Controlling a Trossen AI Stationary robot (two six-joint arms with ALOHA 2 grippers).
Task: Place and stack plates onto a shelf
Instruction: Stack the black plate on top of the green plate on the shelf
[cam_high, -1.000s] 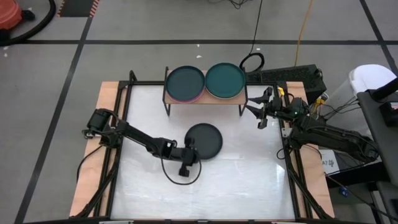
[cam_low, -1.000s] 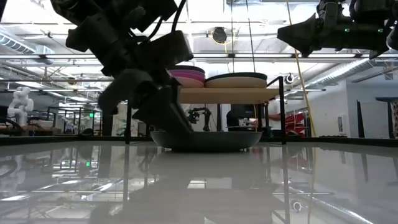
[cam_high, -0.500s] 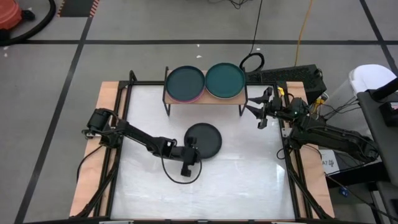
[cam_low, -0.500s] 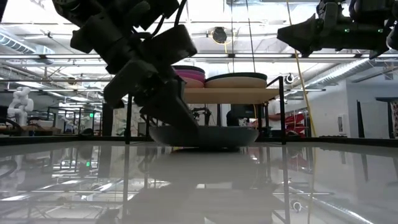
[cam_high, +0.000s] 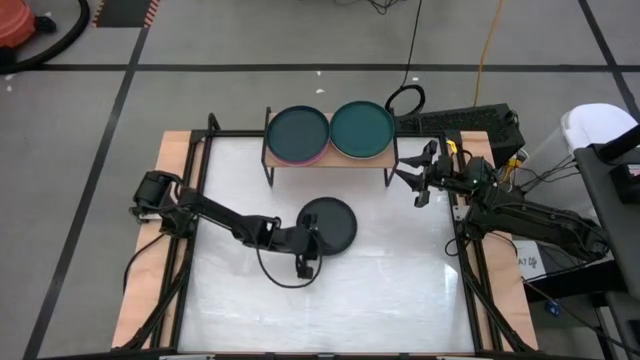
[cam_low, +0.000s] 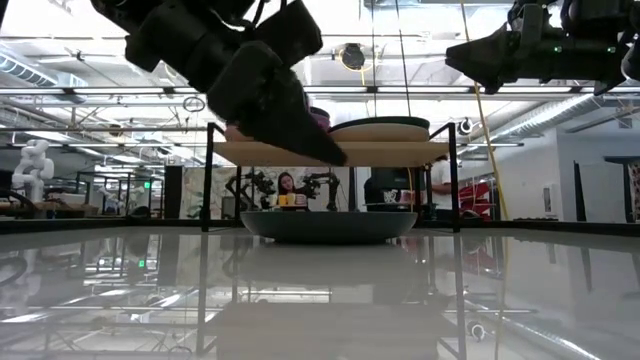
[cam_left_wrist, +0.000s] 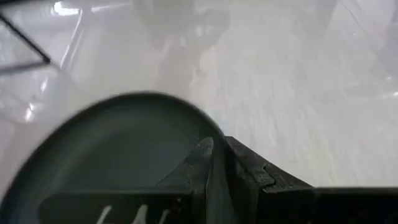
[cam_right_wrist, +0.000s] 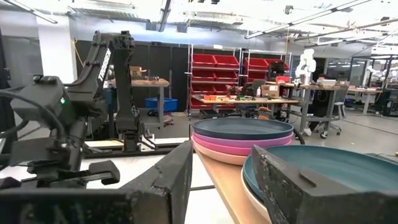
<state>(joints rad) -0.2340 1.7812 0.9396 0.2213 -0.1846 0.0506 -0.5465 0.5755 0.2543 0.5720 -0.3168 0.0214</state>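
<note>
A black plate (cam_high: 336, 222) lies flat on the white table in front of the shelf (cam_high: 330, 161). On the shelf stand two stacks of plates, one topped dark teal (cam_high: 297, 133) and one topped teal (cam_high: 362, 128). My left gripper (cam_high: 311, 240) hangs over the black plate's near left rim, its fingers nearly shut. In the low view its fingertips (cam_low: 340, 158) stand clear above the plate (cam_low: 345, 226). In the left wrist view the plate's rim (cam_left_wrist: 216, 127) shows in line with the narrow gap. My right gripper (cam_high: 408, 185) waits open at the shelf's right end.
Black frame rails (cam_high: 205, 170) run around the table. The shelf's thin black legs (cam_low: 207, 185) stand behind the plate. A cable loop (cam_high: 285, 283) hangs by my left arm. The near half of the white table (cam_high: 380, 300) is bare.
My left gripper has risen from the black plate's near left rim, where its fingers reached down to the plate, and has tipped toward level. The plate has stayed flat on the table in the same place.
</note>
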